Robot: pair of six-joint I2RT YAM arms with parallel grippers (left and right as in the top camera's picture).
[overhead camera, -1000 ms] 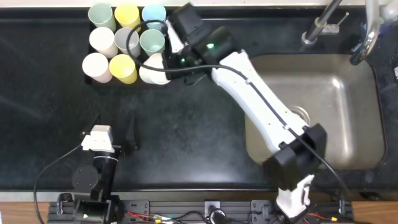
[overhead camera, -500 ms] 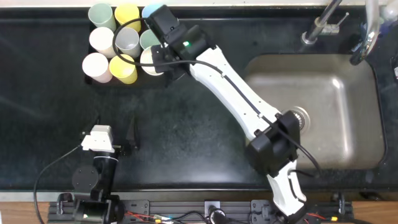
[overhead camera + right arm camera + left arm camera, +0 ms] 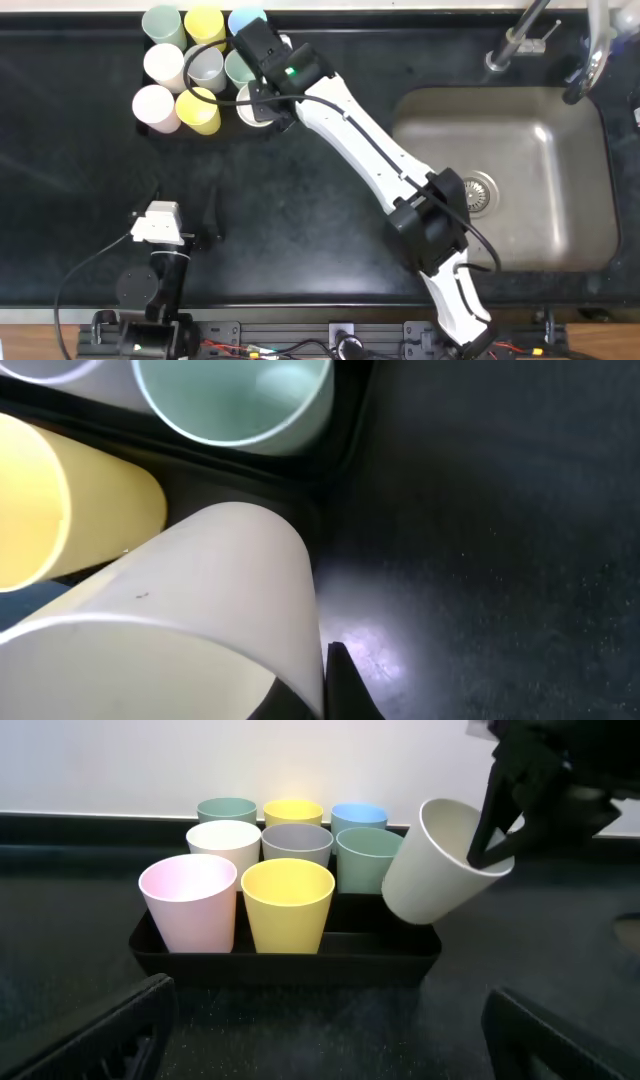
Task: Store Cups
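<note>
A black tray [image 3: 285, 963] at the counter's back left holds several upright cups in pink, yellow, white, grey, green and blue. My right gripper [image 3: 262, 100] is shut on the rim of a cream cup [image 3: 440, 860], one finger inside it. The cup hangs tilted over the tray's front right corner, beside the green cup [image 3: 235, 395] and the yellow cup [image 3: 60, 500]. The cream cup [image 3: 200, 610] sits close under the right wrist camera, a dark finger [image 3: 345, 685] against its wall. My left gripper [image 3: 185, 205] rests open near the counter's front left, facing the tray.
A steel sink [image 3: 500, 170] with a tap [image 3: 520, 40] takes up the right side. The dark counter [image 3: 300, 220] runs between the tray and the left arm. The right arm stretches diagonally across the middle.
The right arm has swung left, carrying the cream cup closer over the tray's front right corner. The left arm has stayed still.
</note>
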